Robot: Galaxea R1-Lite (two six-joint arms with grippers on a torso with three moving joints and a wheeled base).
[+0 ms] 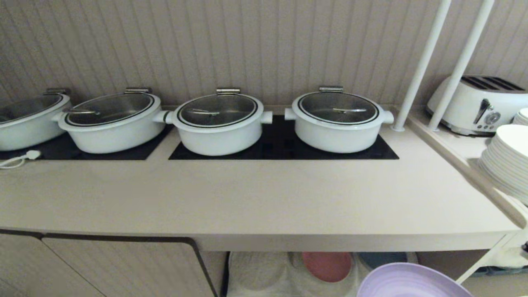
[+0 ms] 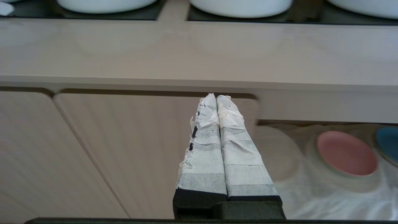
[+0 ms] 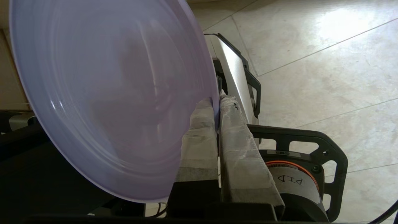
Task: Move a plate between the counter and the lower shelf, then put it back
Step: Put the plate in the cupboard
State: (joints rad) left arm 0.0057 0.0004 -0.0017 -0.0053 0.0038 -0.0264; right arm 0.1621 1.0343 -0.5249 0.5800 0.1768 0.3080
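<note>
The pale lilac plate hangs in front of the counter, below its front edge and to the right. My right gripper is shut on the plate at its rim, one taped finger on each face. That gripper itself is out of the head view. The lower shelf opens under the counter, lined with white cloth. My left gripper is shut and empty, parked facing a cupboard door just left of the shelf opening.
Several white lidded pots stand on black hob panels. A salmon-pink plate and a dark blue plate lie on the shelf. A toaster, stacked white plates and two white poles are at right.
</note>
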